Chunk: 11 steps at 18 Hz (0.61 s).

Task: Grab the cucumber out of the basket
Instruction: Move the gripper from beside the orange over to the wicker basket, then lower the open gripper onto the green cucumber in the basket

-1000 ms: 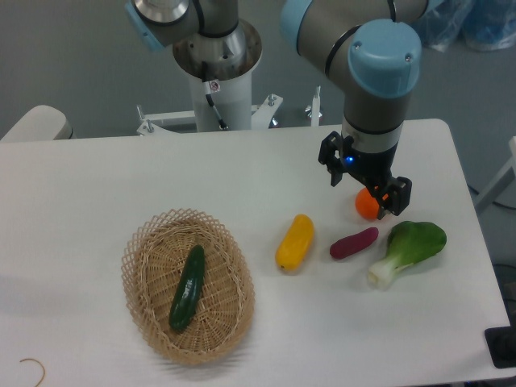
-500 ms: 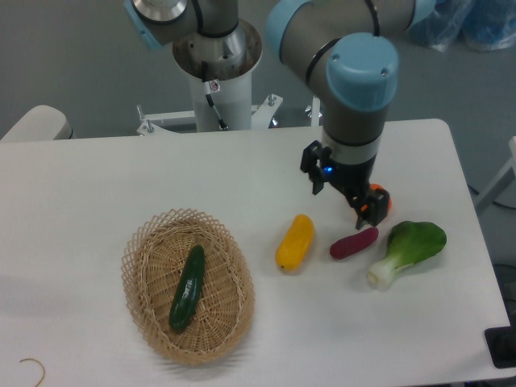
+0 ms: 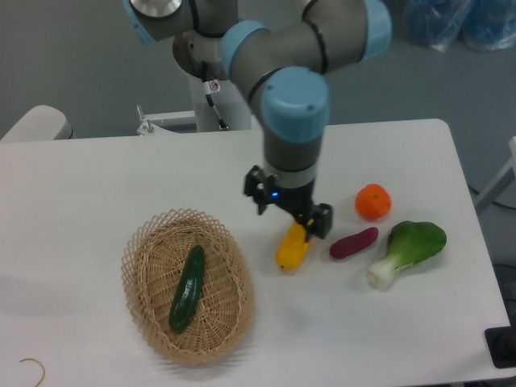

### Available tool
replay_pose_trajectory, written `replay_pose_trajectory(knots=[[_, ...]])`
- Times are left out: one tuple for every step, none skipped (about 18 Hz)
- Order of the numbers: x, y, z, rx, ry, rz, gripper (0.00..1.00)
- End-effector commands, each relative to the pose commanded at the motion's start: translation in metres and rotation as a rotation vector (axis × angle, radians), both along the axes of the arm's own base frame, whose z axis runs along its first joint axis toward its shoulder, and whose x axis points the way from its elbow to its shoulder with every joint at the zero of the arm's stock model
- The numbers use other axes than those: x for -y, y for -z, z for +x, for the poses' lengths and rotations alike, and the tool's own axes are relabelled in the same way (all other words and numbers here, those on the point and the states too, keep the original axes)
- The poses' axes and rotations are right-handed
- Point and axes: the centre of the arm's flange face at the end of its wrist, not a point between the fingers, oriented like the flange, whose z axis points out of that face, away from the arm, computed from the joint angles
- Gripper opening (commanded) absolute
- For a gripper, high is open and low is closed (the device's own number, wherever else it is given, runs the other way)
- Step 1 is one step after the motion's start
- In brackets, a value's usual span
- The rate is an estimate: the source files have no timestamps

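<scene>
Cucumber (image 3: 187, 288) lay lengthwise in the basket (image 3: 145, 242), on the left side of the white surface (image 3: 97, 185), untouched. Dark green, smooth, glossy skin, rounded ends, tilted slightly off the basket's long axis.

Over the last second the arm swung left across the surface: a second ago the end effector (image 3: 289, 214) hung in front of the orange (image 3: 373, 201) at the right; now it sat over the upper end of the yellow vegetable (image 3: 293, 247), and the orange stood fully exposed. Its jaws looked apart with nothing between them, though the view from above made the gap hard to read. Judged as transit toward the basket, roughly halfway there; grasp not yet begun.

Basket: oval, shallow, tan wicker, lacy looped rim; open weave. Yellow vegetable smooth and elongated. Purple vegetable (image 3: 353, 242) small, matte, lying between the yellow one and the bok choy (image 3: 409, 251), which was leafy green with a white stalk. Cucumber's gloss suggested a slippery grip
</scene>
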Motion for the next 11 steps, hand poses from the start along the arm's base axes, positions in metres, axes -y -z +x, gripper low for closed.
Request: replay_pose_trajectory(knots=[[-0.006,0.007,0.011,0.014,-0.009,-0.007,1.0],[-0.008,0.015,0.018,0.025,-0.026,-0.019,1.0],[-0.012,0.022,0.022,0.032,-0.046,-0.026,1.0],[-0.017,0.027,0.025,0.026,-0.062,-0.019,1.0],[-0.021,0.031,0.029,0.013,-0.064,-0.003,1.0],[-0.025,0.039,0.032,0.002,-0.053,0.011,1.0],[-0.028,0.045,0.035,-0.011,-0.044,0.026,1.0],[-0.032,0.052,0.039,-0.021,-0.033,0.036,1.0],[-0.038,0.06,0.046,-0.021,-0.015,0.037,1.0],[-0.043,0.07,0.053,-0.018,0.0,0.033,1.0],[-0.049,0.078,0.058,-0.018,0.013,0.033,1.0]])
